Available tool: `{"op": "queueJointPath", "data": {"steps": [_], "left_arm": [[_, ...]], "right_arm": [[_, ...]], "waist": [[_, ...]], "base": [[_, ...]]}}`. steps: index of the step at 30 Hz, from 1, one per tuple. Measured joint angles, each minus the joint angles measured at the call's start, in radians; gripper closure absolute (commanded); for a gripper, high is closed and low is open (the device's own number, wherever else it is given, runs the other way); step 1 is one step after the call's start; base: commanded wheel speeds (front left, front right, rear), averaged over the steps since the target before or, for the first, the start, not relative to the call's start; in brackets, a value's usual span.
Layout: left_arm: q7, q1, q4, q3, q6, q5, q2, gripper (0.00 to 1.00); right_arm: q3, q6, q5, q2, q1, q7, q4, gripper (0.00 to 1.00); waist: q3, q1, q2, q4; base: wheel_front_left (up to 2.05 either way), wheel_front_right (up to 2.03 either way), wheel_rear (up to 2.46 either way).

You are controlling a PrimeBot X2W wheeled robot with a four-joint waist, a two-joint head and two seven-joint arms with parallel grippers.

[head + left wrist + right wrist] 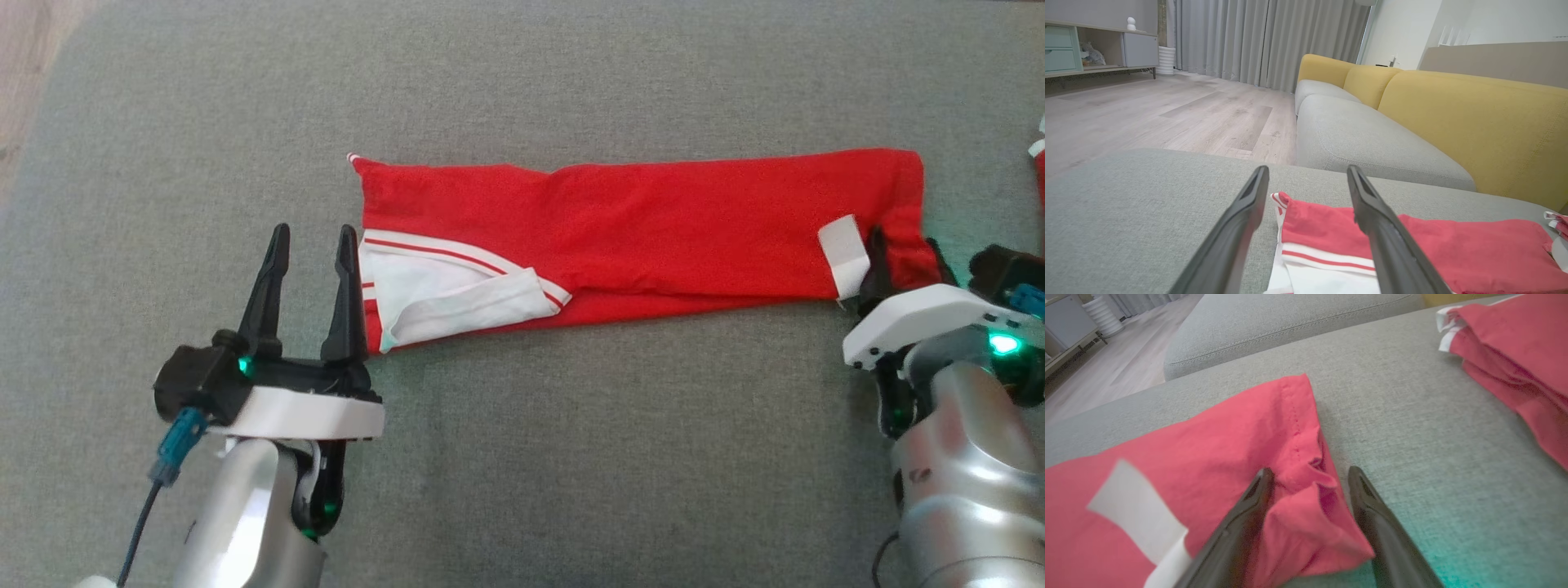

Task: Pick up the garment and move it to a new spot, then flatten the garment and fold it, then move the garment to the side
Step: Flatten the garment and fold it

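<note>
Spread wide at lower left, the left fingers (268,286) hold nothing beside the red garment (653,220), stretched mid-frame across a grey cushion (522,457). At right, the right fingers (1384,531) stand parted astride its bunched corner.

A second red garment (1515,351) runs off the right wrist view's top and right edges; the white patch (1133,508) on the garment (1216,449) is blurred, its edges soft; in the left wrist view, a small white object (1131,23) on the cabinet (1139,49) is too small to identify.
</note>
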Motion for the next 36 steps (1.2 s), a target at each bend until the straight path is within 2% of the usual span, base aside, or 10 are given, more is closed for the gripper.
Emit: {"op": "queueJointPath", "data": {"steps": [1,8,15,24,29,36], "left_arm": [[0.000,0.000,0.001,0.003,-0.004,0.002,0.000,0.00],[0.000,0.000,0.009,0.013,-0.006,0.019,-0.001,0.00],[0.000,0.007,0.015,0.021,-0.013,0.028,-0.002,0.00],[0.000,0.059,0.017,0.016,-0.014,0.034,-0.002,0.00],[0.000,0.065,0.017,-0.004,-0.015,0.034,-0.002,0.00],[0.000,0.082,0.016,-0.023,-0.015,0.033,-0.002,0.00]], "right_arm": [[0.007,0.000,0.000,0.000,-0.006,-0.001,0.011,1.00],[0.017,0.000,-0.023,0.006,-0.013,-0.027,0.055,1.00],[-0.060,0.000,-0.080,0.001,0.010,-0.046,0.053,1.00],[-0.156,0.000,-0.107,-0.049,0.109,-0.032,-0.022,1.00],[-0.120,0.000,-0.082,-0.028,0.123,-0.021,-0.070,1.00],[0.060,0.000,0.023,0.005,0.123,0.023,-0.172,1.00]], "waist": [[-0.001,0.0000,0.0000,-0.001],[-0.024,0.0000,0.0000,-0.015],[-0.074,0.0000,0.0000,-0.031],[-0.148,-0.0001,0.0000,-0.049],[-0.177,-0.0002,0.0000,-0.048],[-0.205,-0.0002,0.0000,-0.009]], "base": [[0.00,0.00,0.00],[0.00,0.00,0.00],[0.00,0.00,0.00],[0.00,0.00,0.00],[0.00,0.00,0.00],[0.00,0.00,0.00]]}}
